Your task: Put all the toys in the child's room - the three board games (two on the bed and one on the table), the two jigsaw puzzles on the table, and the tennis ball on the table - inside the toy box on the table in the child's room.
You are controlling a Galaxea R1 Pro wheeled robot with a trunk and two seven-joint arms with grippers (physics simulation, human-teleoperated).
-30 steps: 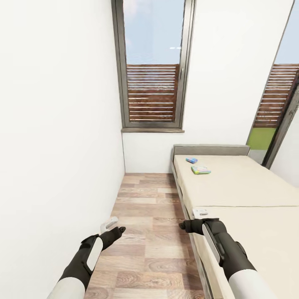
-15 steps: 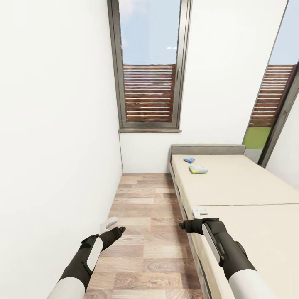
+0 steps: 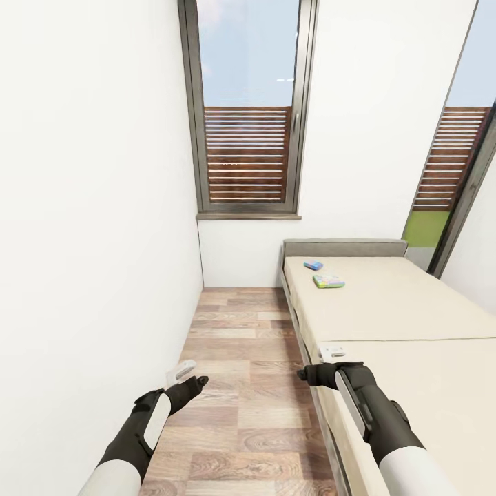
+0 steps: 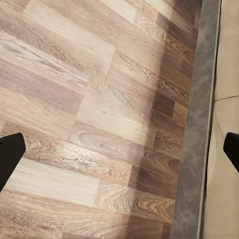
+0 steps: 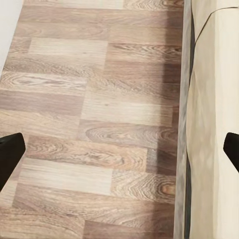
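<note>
The robot faces down a narrow strip of wood-plank floor [image 3: 241,358] between a plain white wall [image 3: 89,207] on its left and a long beige bed [image 3: 399,324] with a grey frame on its right. At the far end a tall grey-framed window [image 3: 249,110] shows brown slatted fencing and sky.

Two of the board games lie on the bed up near the grey headboard [image 3: 344,248]: a small blue flat box [image 3: 313,264] closest to the headboard, and a slightly larger flat box with a green and pale-blue lid [image 3: 328,281] just beside it, nearer the robot. The two are close but apart, both lying flat on the mattress toward the side by the floor.

Both black arms reach forward at low height. The left gripper [image 3: 184,372] hangs over the floor close to the white wall; in the left wrist view its dark fingertips [image 4: 10,157] sit at opposite edges of the picture with bare floor and the bed's grey frame between them, so its jaws stand wide apart and hold nothing. The right gripper [image 3: 333,352] hangs above the near edge of the bed; in the right wrist view its fingertips [image 5: 11,154] are likewise spread wide over floor and mattress edge, empty. Both grippers are well apart from the games.
</note>
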